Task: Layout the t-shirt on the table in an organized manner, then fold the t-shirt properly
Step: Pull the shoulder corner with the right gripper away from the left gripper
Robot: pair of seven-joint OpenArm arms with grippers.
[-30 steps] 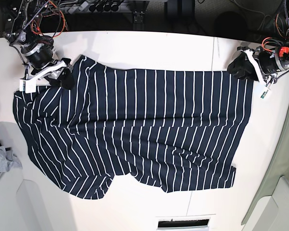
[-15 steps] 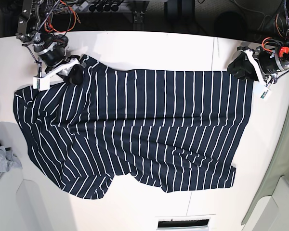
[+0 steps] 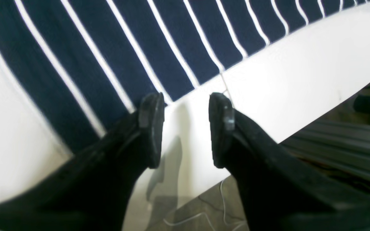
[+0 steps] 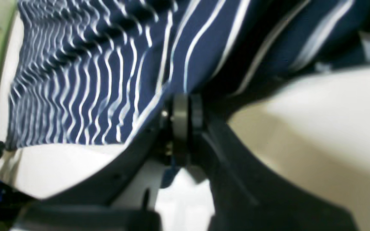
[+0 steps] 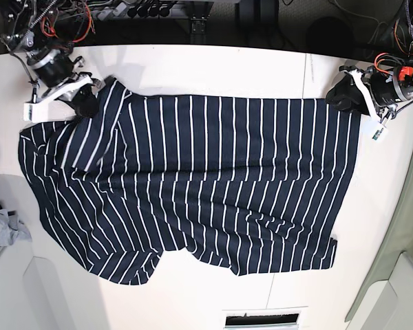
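Note:
The navy t-shirt (image 5: 206, 179) with thin white stripes lies spread over the white table (image 5: 213, 69), rumpled at its lower edge. My right gripper (image 5: 89, 104) is at the shirt's upper left corner, shut on its edge. In the right wrist view the shut pads (image 4: 183, 128) pinch the striped fabric (image 4: 92, 80), which hangs lifted off the table (image 4: 316, 128). My left gripper (image 5: 339, 96) rests at the shirt's upper right corner. In the left wrist view it (image 3: 186, 128) is open and empty over bare table (image 3: 300, 80), with the shirt's edge (image 3: 108, 48) just beyond the fingertips.
A small grey cloth (image 5: 3, 230) lies at the table's left edge. A white tag (image 5: 377, 135) hangs by the left arm. A thin dark seam (image 5: 306, 69) crosses the table. Cables and equipment line the back edge. A white slot (image 5: 261, 318) sits at the front.
My right gripper swung right, then back up and left, and has just shut at the shirt's upper left corner; the top edge lies much as before. The left arm has not moved.

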